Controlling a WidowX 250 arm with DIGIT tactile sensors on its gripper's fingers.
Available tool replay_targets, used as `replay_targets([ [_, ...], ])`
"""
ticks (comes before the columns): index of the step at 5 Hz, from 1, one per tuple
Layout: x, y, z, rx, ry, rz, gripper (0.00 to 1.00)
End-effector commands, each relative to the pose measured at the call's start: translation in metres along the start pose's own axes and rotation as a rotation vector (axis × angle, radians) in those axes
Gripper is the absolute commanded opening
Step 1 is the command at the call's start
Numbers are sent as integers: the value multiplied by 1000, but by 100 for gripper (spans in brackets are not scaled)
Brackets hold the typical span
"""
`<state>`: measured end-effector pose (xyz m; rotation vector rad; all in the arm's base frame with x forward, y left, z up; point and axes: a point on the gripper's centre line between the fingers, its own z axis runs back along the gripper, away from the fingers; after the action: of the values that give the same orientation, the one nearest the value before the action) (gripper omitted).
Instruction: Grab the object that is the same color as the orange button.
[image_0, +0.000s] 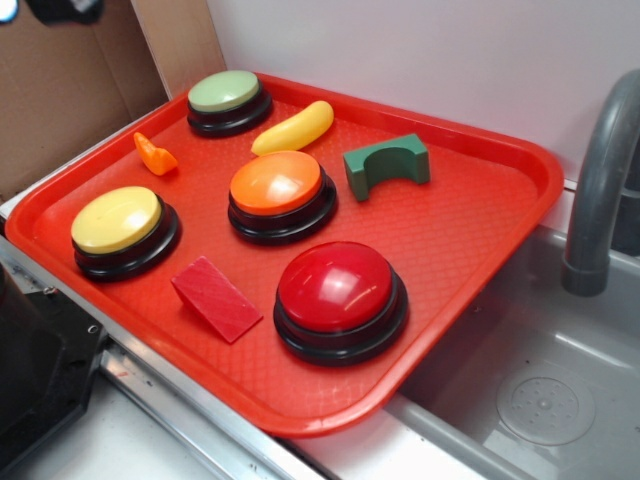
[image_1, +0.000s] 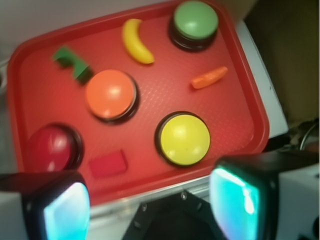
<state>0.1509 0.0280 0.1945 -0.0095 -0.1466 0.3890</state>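
Red tray (image_0: 480, 215) by sink | gripper (image_1: 150, 205) wide open, empty, seemingly high above | step: approach | next: descend over carrot (image_1: 209, 78), away from orange button (image_1: 110, 93)

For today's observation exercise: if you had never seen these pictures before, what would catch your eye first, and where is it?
The bright red tray fills the scene, carrying four big dome buttons: the orange button at its centre, the red button nearest the sink, the yellow button and the green button. Small toys lie between them, notably the orange carrot-like piece near the green button.
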Motion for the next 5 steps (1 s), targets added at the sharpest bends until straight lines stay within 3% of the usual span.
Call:
replay_targets([
  [1, 26, 26, -47, 181, 14, 448, 100],
  [2, 33, 35, -68, 221, 3, 574, 100],
  [3, 40, 45, -87, 227, -5, 629, 100],
  [5, 56, 65, -117, 218, -118, 666, 100],
])
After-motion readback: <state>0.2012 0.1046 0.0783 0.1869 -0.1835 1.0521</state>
